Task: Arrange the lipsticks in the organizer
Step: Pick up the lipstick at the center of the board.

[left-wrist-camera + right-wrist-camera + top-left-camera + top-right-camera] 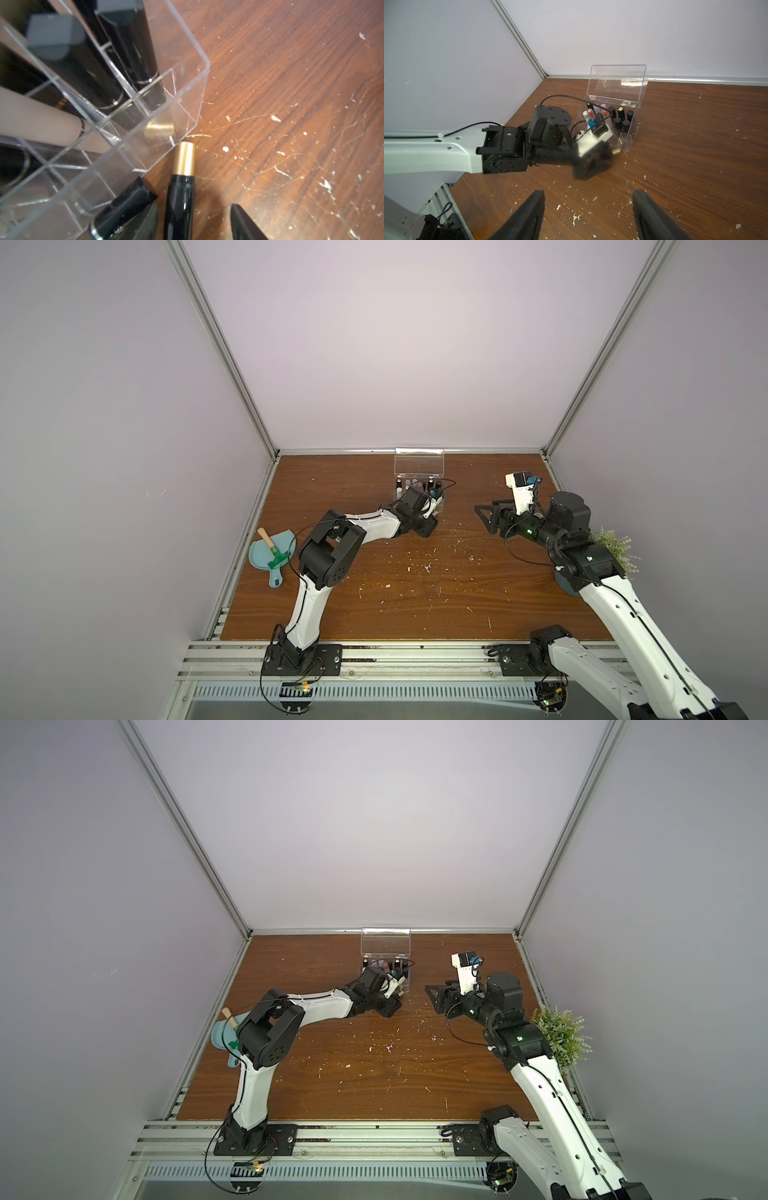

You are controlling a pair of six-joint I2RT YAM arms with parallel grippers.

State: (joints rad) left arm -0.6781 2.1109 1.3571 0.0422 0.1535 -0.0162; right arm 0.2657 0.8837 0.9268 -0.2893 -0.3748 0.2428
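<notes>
The clear organizer (419,462) (385,944) (632,135) stands near the back wall with its lid up. Several lipsticks (618,121) (133,45) stand upright in its compartments, mostly black. My left gripper (430,526) (392,1006) (187,207) is low at the organizer's front corner, open. A black lipstick with a gold end (182,187) (616,152) lies between its jaws, pointing at the organizer wall (187,87). A gap shows between this tube and one finger (245,224). Another glossy black tube (124,207) is beside the other finger. My right gripper (486,516) (436,998) (588,207) hovers open and empty to the right.
A light-blue dustpan (266,556) with a wooden-handled green tool (276,562) lies at the left table edge. A small green plant (615,551) (561,1036) stands behind the right arm. White flecks (426,568) dot the wooden table.
</notes>
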